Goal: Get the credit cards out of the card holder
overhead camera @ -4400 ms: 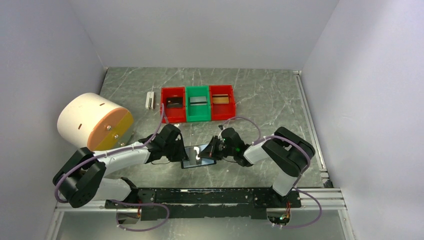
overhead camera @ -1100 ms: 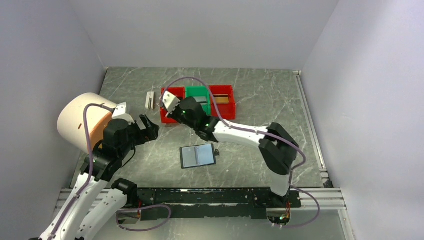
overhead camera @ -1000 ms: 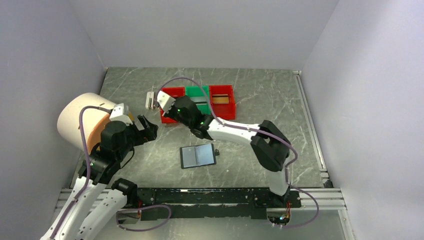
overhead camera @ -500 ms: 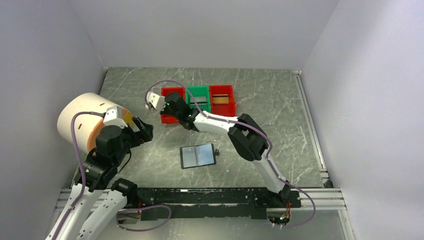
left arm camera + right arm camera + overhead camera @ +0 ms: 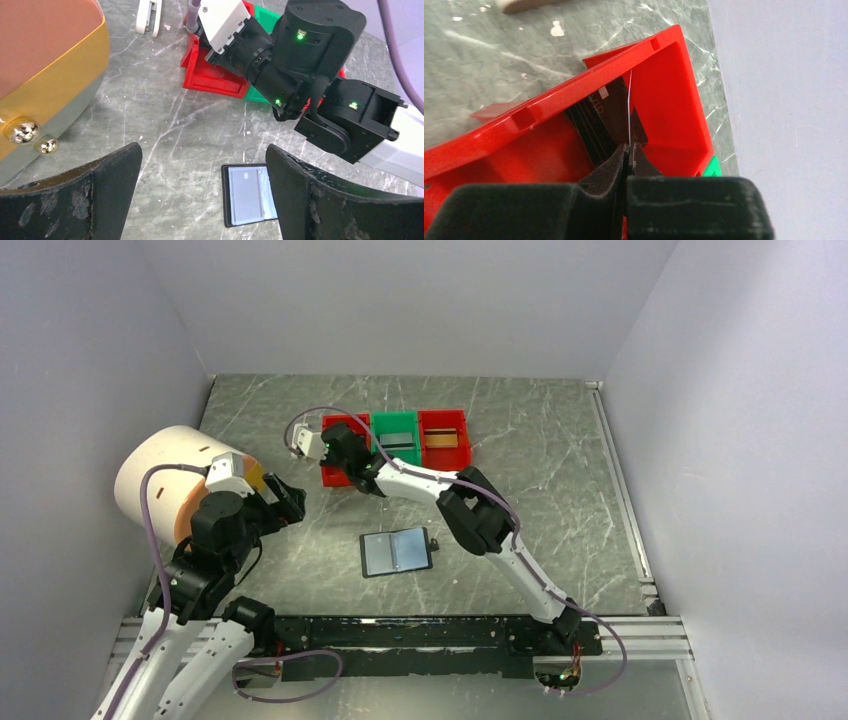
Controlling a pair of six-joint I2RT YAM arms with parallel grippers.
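Now, black card holder (image 5: 397,551) open flat, bluish-grey glossy inside

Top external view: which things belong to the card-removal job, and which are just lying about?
Job: card holder, lying open; cards in the red and green bins; thin card pinched by the right gripper.
Lying about: white clip block; big white-and-orange drum.

Card holder (image 5: 396,551): black, open flat on tabletop (image 5: 540,470). Tan-orange card (image 5: 441,439) in right red bin (image 5: 467,445), grey card (image 5: 397,441) in green bin (image 5: 396,476), dark card (image 5: 619,125) in left red bin (image 5: 674,100); thin card (image 5: 629,107), edge-on, pinched by right tool (image 5: 628,149).
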